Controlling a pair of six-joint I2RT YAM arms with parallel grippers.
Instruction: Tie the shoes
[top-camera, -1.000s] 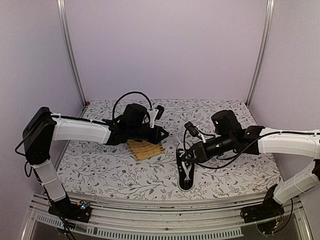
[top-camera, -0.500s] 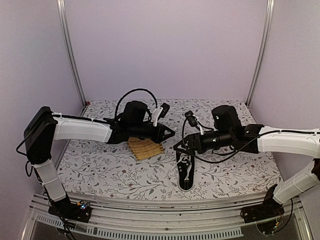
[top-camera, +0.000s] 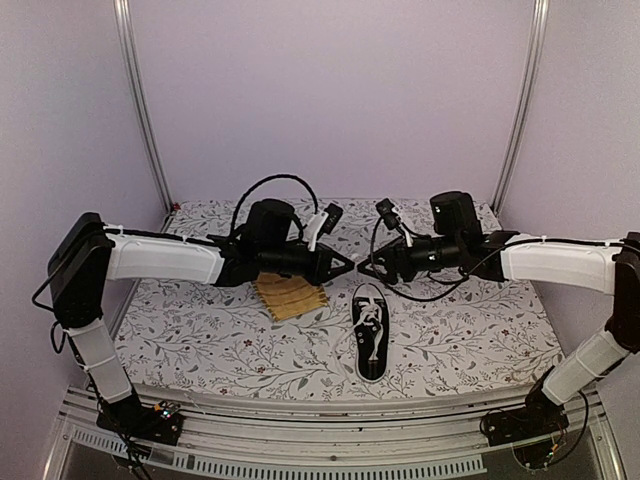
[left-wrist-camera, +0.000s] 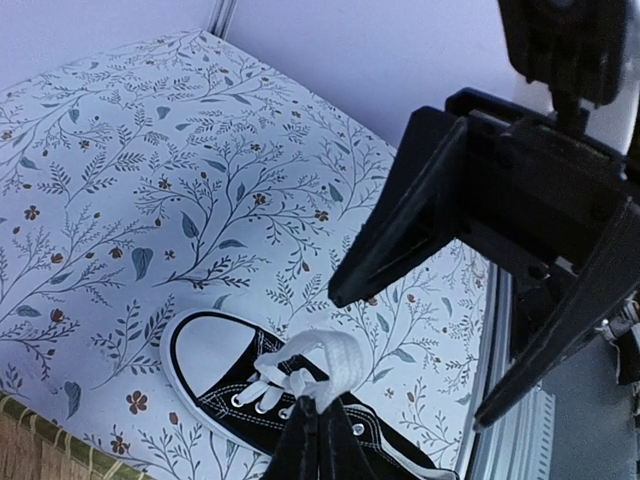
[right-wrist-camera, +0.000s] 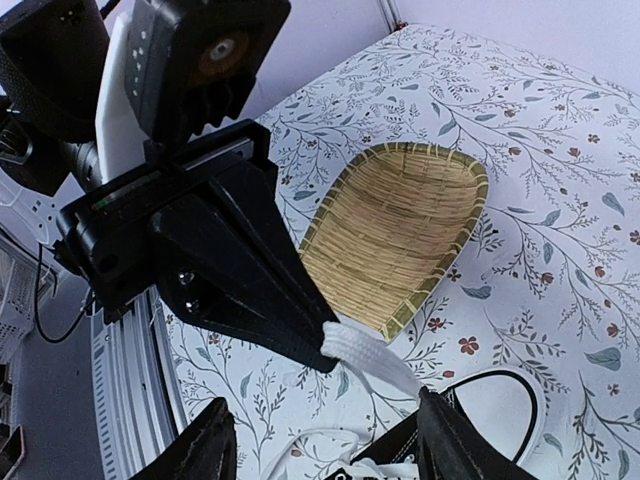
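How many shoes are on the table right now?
1. The black sneaker lies on the table right of the woven tray, its white lace pinched in the left gripper. No second shoe shows in any view.

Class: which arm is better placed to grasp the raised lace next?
Probably right. The right gripper is open astride the white lace; the left gripper is shut on that lace, holding it above the shoe.

One black sneaker (top-camera: 370, 352); one yellow woven tray (top-camera: 290, 297); two tools: left tool (top-camera: 349, 265), right tool (top-camera: 365, 268).
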